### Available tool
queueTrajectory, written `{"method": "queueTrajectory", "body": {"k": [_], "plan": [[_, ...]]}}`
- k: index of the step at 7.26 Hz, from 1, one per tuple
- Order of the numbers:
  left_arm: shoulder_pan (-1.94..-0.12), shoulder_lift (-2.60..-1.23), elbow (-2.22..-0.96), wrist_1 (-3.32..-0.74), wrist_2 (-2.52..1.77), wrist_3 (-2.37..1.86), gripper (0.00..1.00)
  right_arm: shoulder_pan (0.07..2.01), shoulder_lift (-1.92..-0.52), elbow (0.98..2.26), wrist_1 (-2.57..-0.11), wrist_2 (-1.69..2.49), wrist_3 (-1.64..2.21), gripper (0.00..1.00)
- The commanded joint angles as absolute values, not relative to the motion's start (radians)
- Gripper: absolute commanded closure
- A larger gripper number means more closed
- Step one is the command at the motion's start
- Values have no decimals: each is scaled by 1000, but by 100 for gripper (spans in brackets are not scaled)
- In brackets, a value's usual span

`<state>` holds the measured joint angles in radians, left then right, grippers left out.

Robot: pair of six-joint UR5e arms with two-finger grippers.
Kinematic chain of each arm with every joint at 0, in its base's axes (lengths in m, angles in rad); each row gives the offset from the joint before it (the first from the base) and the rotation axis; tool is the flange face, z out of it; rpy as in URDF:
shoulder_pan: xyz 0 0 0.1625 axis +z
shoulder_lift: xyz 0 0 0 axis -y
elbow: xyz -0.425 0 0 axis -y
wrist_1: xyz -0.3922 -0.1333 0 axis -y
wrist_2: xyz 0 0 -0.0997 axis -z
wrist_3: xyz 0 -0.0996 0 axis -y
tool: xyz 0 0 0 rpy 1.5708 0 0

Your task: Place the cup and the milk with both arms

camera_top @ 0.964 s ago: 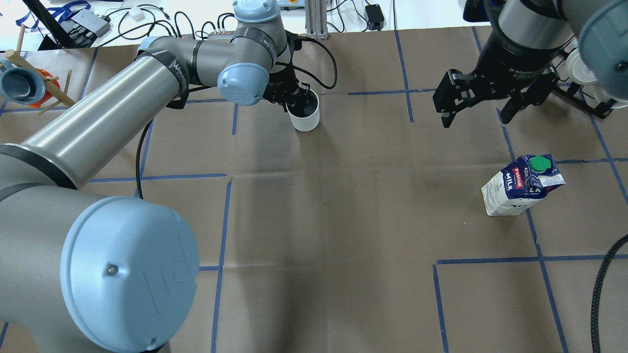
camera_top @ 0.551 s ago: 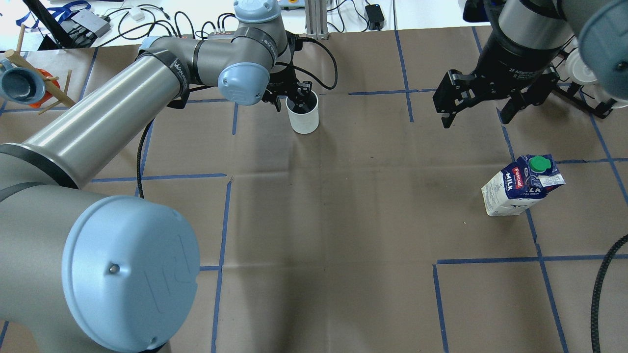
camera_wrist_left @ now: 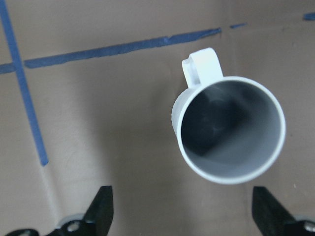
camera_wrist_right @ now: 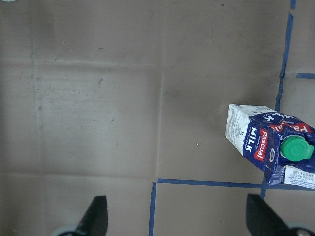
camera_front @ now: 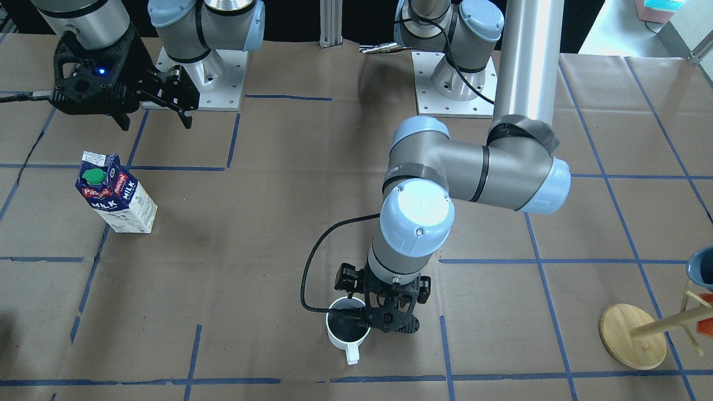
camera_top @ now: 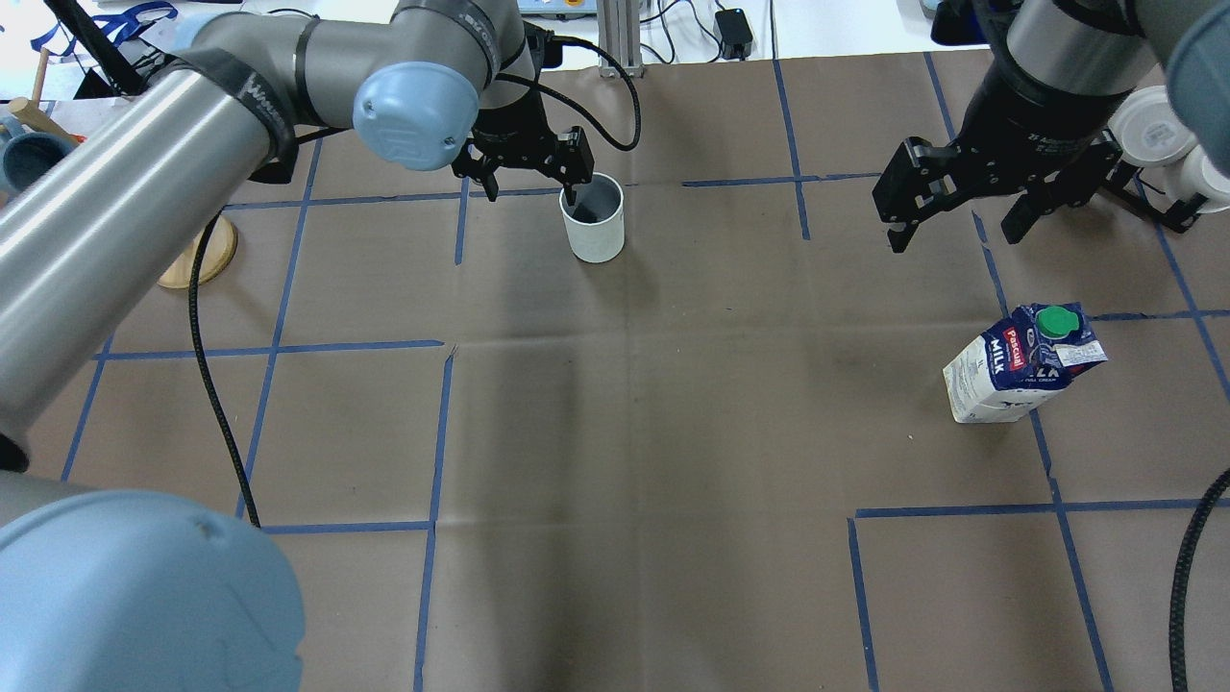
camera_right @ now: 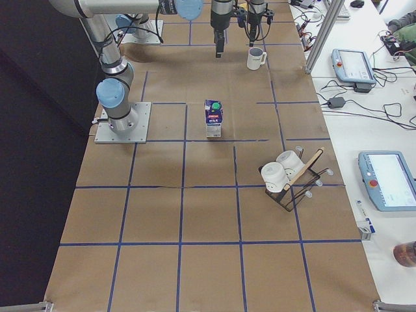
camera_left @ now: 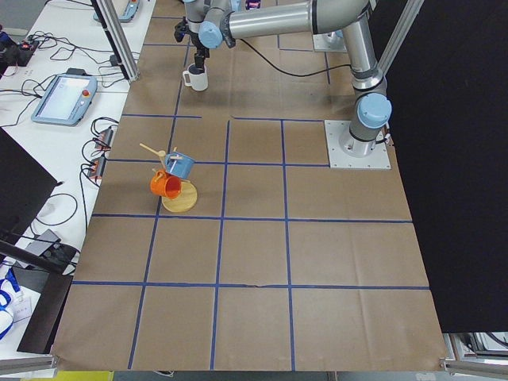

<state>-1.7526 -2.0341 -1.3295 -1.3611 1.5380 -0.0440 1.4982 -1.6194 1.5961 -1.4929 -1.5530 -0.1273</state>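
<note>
The white cup (camera_top: 596,231) stands upright on the brown paper at the far middle of the table. Its squared handle points away from the robot (camera_front: 352,353). My left gripper (camera_top: 531,187) hovers just above it, open and empty. In the left wrist view the cup (camera_wrist_left: 231,128) lies below and ahead of the spread fingers (camera_wrist_left: 101,209). The milk carton (camera_top: 1023,365) stands on the right side, green cap up. My right gripper (camera_top: 954,235) is open and empty, raised above the table to the left of the carton. The carton shows at the right in the right wrist view (camera_wrist_right: 268,140).
A wooden mug tree (camera_left: 175,178) with a blue and an orange cup stands at the far left, its round base showing from overhead (camera_top: 197,252). A black rack with white cups (camera_right: 286,172) is at the far right (camera_top: 1153,139). Blue tape lines grid the paper.
My left gripper, which had one finger inside the cup, has opened wide and lifted off it, and the left arm has swung up and left. The right gripper has shifted slightly right.
</note>
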Motion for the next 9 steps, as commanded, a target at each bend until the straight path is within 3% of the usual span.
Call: {"method": "queueTrajectory", "body": {"k": [1,4,6,9], "plan": [[-1679,-1878,-1335,-1571,1546,42,1,1476,-1640,1631,-1506,-1551,-149,0],[-1605,-1630,-1382,-1787,1548,95,1,1454,-1641,1632,-1546,-1557,-185,0],[-1553,-1489,-1484,-1798,1542,100,0,1276,-1634,1635,-1543,-1555,-396,0],[-1532,-1447,-1594,-1787,1537,91,0,1198,-1628,1715,-1656,-1552,-463,0]]}}
